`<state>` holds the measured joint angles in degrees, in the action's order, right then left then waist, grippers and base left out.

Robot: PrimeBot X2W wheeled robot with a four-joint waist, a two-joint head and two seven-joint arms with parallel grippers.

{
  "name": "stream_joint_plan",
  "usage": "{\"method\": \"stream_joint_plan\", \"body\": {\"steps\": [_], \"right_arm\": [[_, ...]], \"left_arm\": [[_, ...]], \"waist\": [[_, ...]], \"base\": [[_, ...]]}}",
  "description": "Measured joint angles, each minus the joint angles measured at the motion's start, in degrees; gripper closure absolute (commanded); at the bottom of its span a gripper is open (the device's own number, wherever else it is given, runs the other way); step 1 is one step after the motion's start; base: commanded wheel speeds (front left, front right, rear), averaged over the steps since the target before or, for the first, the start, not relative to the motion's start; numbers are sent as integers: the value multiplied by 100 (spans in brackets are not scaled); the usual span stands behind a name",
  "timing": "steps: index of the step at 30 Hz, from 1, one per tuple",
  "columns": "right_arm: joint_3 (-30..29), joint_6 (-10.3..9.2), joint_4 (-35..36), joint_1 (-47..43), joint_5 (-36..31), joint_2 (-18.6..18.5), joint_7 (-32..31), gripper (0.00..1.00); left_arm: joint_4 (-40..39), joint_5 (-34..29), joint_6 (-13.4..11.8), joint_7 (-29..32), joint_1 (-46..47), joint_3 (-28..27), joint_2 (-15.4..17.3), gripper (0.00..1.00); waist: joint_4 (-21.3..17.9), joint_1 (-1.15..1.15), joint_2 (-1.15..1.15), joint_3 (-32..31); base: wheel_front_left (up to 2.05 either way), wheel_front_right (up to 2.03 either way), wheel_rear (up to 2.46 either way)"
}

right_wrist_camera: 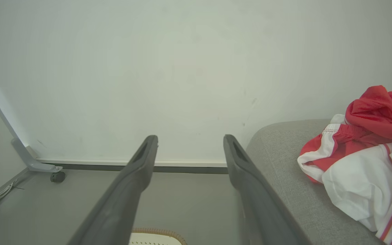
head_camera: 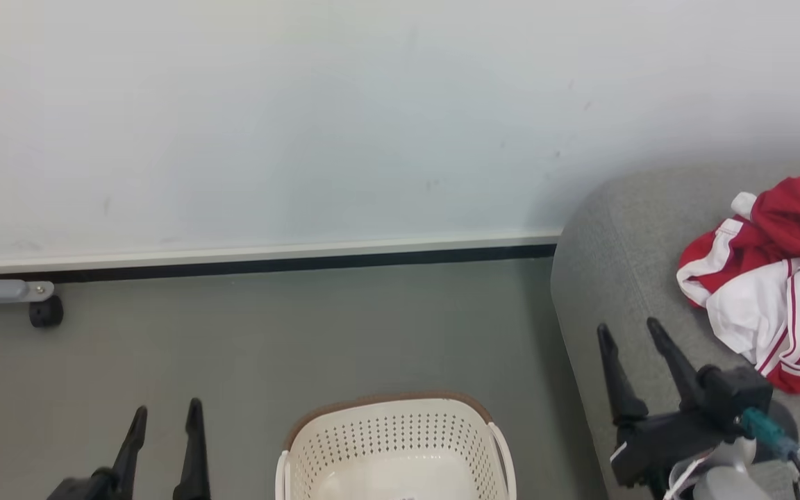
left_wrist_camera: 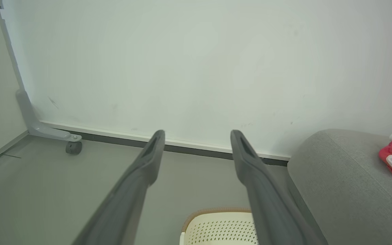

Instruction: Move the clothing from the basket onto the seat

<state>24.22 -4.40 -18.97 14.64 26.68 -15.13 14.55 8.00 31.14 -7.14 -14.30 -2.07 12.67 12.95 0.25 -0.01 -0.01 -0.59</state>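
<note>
Crumpled clothing (head_camera: 768,278), perhaps two garments, on seat (head_camera: 622,236)

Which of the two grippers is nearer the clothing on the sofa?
The right gripper, open above the edge of the sofa, beside the clothing; the left gripper hangs over the floor, left of the basket.

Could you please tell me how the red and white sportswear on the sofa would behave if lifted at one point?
The sportswear lies crumpled in soft folds on the sofa, so it would probably hang limp rather than keep its shape. The fabric looks thin, so likely light. It seems bunched from more than one piece, so one may drag another along.
</note>
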Motion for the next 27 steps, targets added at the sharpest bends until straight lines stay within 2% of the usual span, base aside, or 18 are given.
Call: {"method": "stream_joint_plan", "body": {"steps": [12,27], "right_arm": [[-185,-172,899,-1075,-114,58,-1,0],[-561,-264,1390,-1530,-250,42,-1,0]], "left_arm": [[-630,-276,0,0,-686,-371,-188,0],[-834,-433,-1,0,-872,-470,-265,0]], "waist": [[-34,1,1,-242],[-148,1,1,-207]], "base": [[0,0,0],[0,0,0]]}}
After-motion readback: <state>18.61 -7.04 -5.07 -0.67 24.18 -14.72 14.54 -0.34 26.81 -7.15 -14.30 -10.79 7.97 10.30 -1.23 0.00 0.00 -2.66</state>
